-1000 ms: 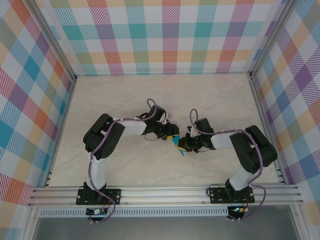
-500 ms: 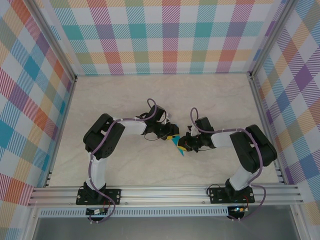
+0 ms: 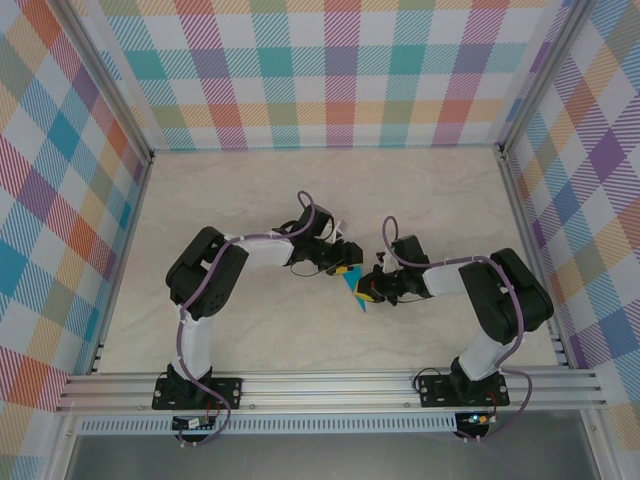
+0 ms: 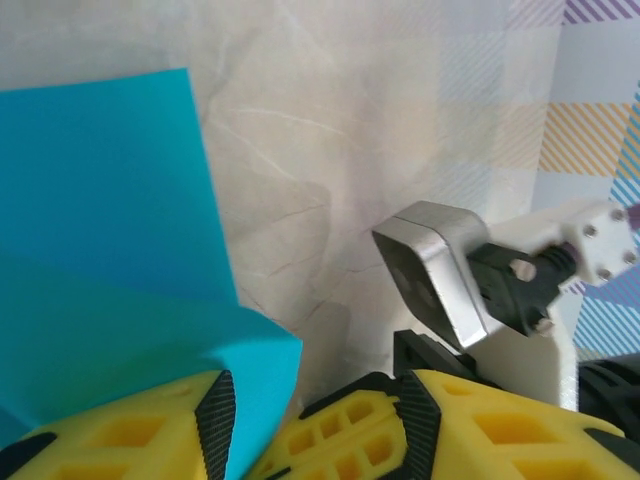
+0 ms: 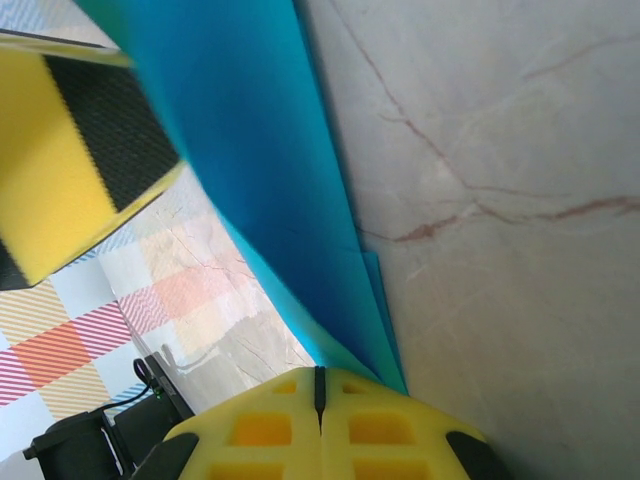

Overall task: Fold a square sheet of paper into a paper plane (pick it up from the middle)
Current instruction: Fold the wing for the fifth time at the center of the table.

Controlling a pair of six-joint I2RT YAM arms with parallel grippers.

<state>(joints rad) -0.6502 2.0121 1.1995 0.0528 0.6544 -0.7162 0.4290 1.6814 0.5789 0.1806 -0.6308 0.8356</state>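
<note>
Since a second ago, left wrist has crept slightly up and right; right hand has stayed still. Both still meet near the middle of the surface (image 3: 420, 200).

Right hand (image 3: 370, 291): clenched. From its own wrist view the two yellow fingers (image 5: 250, 430) press together with no gap, and the sheet of paper (image 5: 250, 130) runs down into the seam between them. Grasping the sheet of paper by a folded edge, two layers showing there.

Left hand (image 3: 346, 271): paper sits against the black pad of one finger (image 4: 120, 440), a teal corner poking into the space between the two. It is part open, not gripping.

Sheet of paper (image 3: 358, 294): teal-blue, partly folded, between the two hands just above the surface, a point sticking out toward the near edge in the overhead view. Left wrist view shows a flat panel (image 4: 100, 200) with a second layer folded over it lower down.

One finger (image 5: 70, 140) of the left hand sits just beside the paper in the right wrist view.
</note>
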